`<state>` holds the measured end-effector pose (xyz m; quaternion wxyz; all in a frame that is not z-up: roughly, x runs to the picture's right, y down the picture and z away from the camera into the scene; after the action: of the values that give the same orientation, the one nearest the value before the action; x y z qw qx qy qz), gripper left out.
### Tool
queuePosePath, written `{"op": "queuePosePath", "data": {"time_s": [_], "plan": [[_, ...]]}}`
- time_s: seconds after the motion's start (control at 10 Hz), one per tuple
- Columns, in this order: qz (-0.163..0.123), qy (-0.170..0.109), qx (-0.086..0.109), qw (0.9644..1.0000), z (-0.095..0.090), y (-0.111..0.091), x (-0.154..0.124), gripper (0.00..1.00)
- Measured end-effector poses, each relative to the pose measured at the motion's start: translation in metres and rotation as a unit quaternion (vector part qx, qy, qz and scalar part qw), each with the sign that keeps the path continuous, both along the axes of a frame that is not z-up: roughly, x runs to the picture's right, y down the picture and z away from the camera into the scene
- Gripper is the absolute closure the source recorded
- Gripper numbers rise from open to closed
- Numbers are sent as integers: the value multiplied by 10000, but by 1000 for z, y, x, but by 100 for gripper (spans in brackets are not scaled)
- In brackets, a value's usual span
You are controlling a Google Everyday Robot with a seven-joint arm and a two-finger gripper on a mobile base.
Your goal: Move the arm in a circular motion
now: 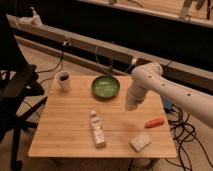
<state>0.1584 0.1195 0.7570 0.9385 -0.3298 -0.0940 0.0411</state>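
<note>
A dim room with a dark wall, a long rail behind and cables trailing on the floor surrounds a light wooden surface (70, 125). A black office chair (17, 95) stands at its left. The arm (170, 87) reaches in from the right, elbow bent, its forearm pointing down over the surface's right half; the gripper (131, 105) hangs at its tip, and how the jaws stand cannot be told. Near it sit a green bowl (105, 87), a white bottle (97, 129) lying flat, a white mug (63, 80), a pale sponge (140, 141) and an orange carrot (154, 122).
</note>
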Motion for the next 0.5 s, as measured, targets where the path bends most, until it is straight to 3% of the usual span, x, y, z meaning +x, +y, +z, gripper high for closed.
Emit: {"op": "queuePosePath", "data": {"time_s": [0.3, 0.5], "plan": [[225, 665, -128, 9975, -9, -7, 50, 100], [373, 1138, -144, 9927, 1, -32, 103, 96]]}}
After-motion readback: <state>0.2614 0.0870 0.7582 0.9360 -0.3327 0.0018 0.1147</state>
